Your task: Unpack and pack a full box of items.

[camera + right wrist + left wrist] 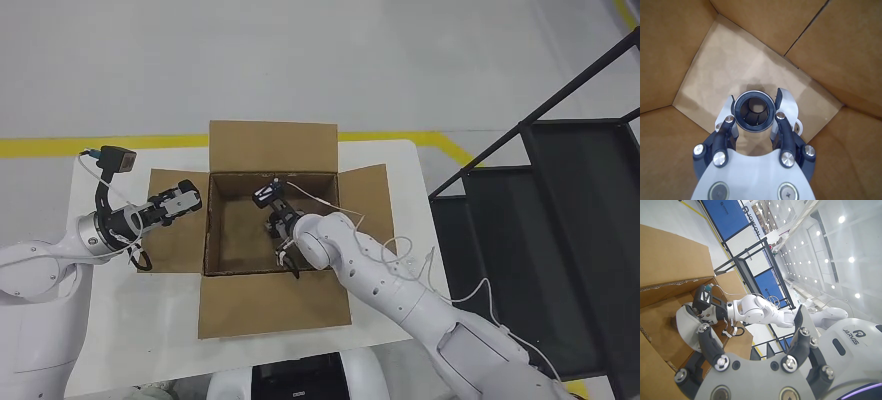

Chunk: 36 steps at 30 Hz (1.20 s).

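Your right tool (755,99) is low inside the box (272,145), closed narrow around a black tube (755,115), with 1 finger on each side. The tube's long axis runs along the tool's own reach, pointing at the box floor (725,62), so you look straight down its bore. I cannot tell whether its far end touches the floor. Cardboard walls stand close on 4 sides, so a straight lift looks the safest way out. Your left tool (183,200) hangs wide and empty over the left flap (165,240), outside the box and well apart from the tube. The white tabletop (120,320) lies beside the flaps.
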### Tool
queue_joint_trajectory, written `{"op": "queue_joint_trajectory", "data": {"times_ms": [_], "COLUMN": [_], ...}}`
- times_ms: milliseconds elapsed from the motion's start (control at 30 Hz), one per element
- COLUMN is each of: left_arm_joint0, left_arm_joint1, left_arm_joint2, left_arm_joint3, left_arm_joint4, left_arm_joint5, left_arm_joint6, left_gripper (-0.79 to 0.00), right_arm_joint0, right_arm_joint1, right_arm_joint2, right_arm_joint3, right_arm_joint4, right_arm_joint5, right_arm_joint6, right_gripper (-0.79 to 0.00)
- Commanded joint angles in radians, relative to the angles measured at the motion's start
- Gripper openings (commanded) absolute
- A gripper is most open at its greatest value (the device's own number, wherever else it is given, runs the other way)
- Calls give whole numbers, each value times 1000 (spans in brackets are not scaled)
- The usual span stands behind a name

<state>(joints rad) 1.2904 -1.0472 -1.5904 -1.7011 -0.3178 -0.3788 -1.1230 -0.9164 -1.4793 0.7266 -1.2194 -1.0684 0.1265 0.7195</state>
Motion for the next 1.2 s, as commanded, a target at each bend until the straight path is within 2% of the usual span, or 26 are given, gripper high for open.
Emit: {"op": "queue_joint_trajectory", "data": {"times_ms": [0, 233, 467, 567, 733, 900, 1167], "left_arm_joint0": [0, 0, 0, 0, 0, 3, 16], "left_arm_joint1": [0, 0, 0, 0, 0, 0, 20], "left_arm_joint2": [0, 0, 0, 0, 0, -4, -112], "left_arm_joint3": [0, 0, 0, 0, 0, -5, 28], "left_arm_joint4": [0, 0, 0, 0, 0, 5, 56], "left_arm_joint5": [0, 0, 0, 0, 0, 6, 35], "left_arm_joint6": [0, 0, 0, 0, 0, 25, 43], "left_gripper": [0, 0, 0, 0, 0, 0, 0], "right_arm_joint0": [-2, -27, -110, -165, -255, -336, -501], "right_arm_joint1": [-1, 9, 42, 59, 88, 117, 150], "right_arm_joint2": [3, 36, 149, 239, 431, 620, 900], "right_arm_joint3": [0, -74, -314, -433, -580, -688, -801], "right_arm_joint4": [-5, -40, -20, 82, 351, 489, 647], "right_arm_joint5": [-1, -6, -45, -95, -191, -227, -235], "right_arm_joint6": [3, 30, 81, 117, 195, 266, 273], "right_gripper": [0, 0, 0, 0, 0, 0, 0]}}
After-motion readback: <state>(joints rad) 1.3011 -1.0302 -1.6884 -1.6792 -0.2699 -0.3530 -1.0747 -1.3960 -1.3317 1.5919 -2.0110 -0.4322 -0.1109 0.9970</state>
